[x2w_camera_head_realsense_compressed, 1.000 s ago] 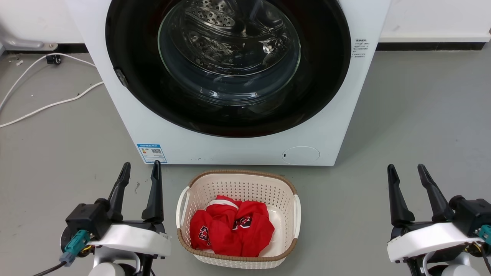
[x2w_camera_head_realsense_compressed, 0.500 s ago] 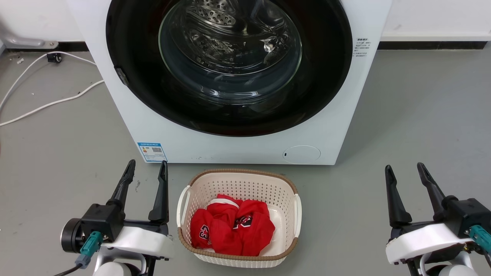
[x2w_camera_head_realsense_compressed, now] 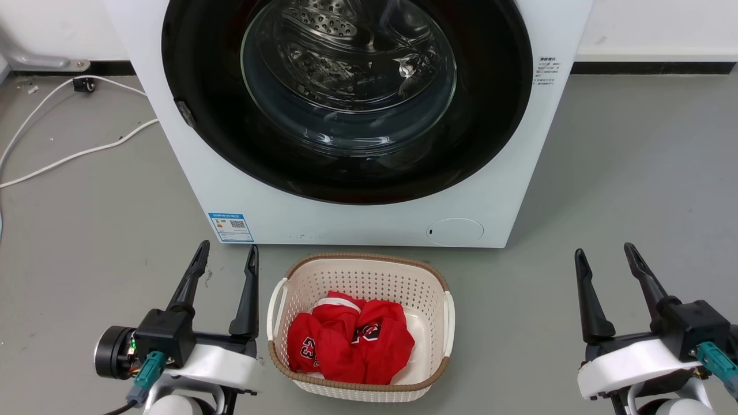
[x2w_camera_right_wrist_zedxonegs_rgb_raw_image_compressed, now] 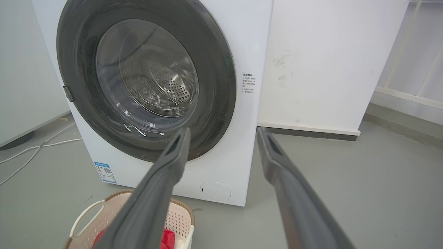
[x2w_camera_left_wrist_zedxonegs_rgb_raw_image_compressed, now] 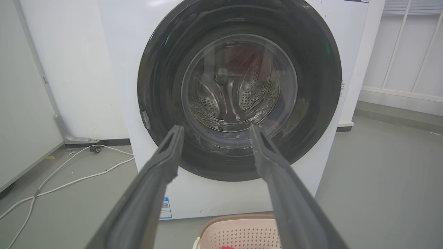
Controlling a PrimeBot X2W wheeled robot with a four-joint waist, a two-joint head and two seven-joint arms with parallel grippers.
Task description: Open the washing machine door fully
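Observation:
The washing machine (x2w_camera_head_realsense_compressed: 346, 222) is a white front-loader standing straight ahead on the grey floor. Its door (x2w_camera_head_realsense_compressed: 496, 115), a glossy black disc with a clear glass bowl at the centre, lies flat against the front, shut. A small latch tab (x2w_camera_head_realsense_compressed: 184, 113) sits on the door's left edge. My left gripper (x2w_camera_head_realsense_compressed: 228, 248) is open, low at the left, short of the machine's lower left corner. My right gripper (x2w_camera_head_realsense_compressed: 603, 249) is open, low at the right, over bare floor. The left wrist view has the door (x2w_camera_left_wrist_zedxonegs_rgb_raw_image_compressed: 311, 86) beyond my open left gripper (x2w_camera_left_wrist_zedxonegs_rgb_raw_image_compressed: 216, 127). The right wrist view has the door (x2w_camera_right_wrist_zedxonegs_rgb_raw_image_compressed: 218, 86) beyond my open right gripper (x2w_camera_right_wrist_zedxonegs_rgb_raw_image_compressed: 223, 130).
A cream basket (x2w_camera_head_realsense_compressed: 360, 268) holding red clothing (x2w_camera_head_realsense_compressed: 351, 343) stands on the floor between my grippers, just before the machine. White cables (x2w_camera_head_realsense_compressed: 69, 155) trail over the floor at the left. A white wall runs behind the machine.
My left gripper has drifted a little to the right, towards the basket, and its wrist has turned. The right gripper has edged slightly left. The door has not moved.

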